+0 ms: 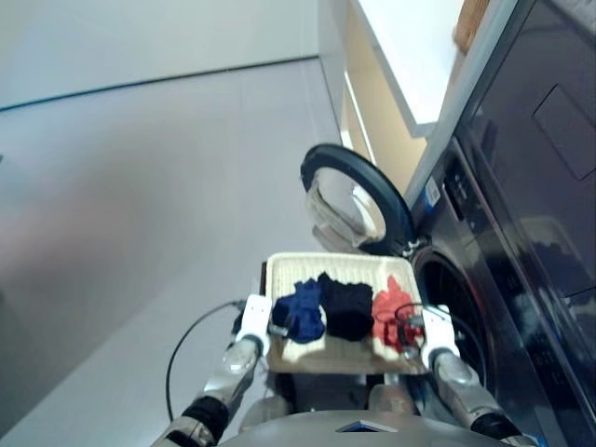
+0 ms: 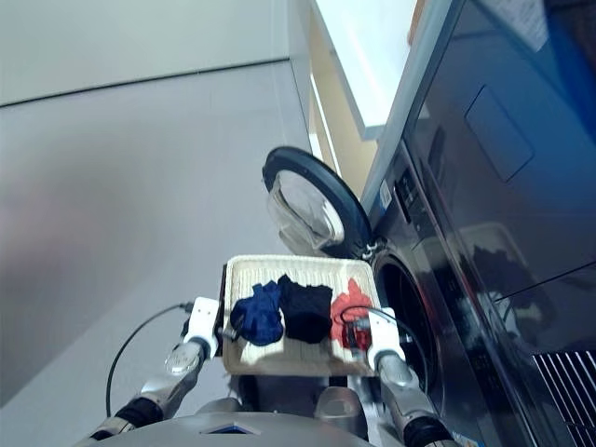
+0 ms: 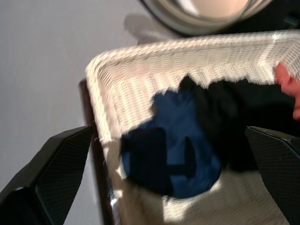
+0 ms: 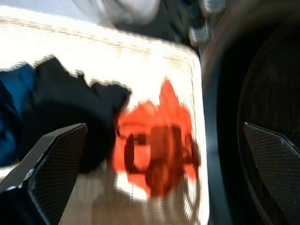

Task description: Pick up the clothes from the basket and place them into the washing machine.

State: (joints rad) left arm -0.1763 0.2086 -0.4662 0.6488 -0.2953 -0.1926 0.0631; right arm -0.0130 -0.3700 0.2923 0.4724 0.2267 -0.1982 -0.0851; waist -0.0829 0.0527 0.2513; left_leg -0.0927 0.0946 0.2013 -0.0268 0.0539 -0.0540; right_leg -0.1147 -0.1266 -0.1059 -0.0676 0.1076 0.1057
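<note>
While both arms reach over the near rim of the basket [image 1: 321, 265], the left hand [image 1: 279, 330] stands wide open and empty, the navy garment [image 1: 301, 314] just beyond its fingers. Next lies the black garment [image 1: 346, 307], touching the navy one, then the coral garment [image 1: 389, 312] directly ahead of the right hand [image 1: 407, 331], also spread open, gripping nothing. Beside that hand, the washing machine [image 1: 521, 233] shows its drum hole, door [image 1: 358, 200] swung open.

Grey floor [image 1: 140, 186]; white countertop [image 1: 410, 47] far across the floor; black cable [image 1: 186, 349] beside the left arm.
</note>
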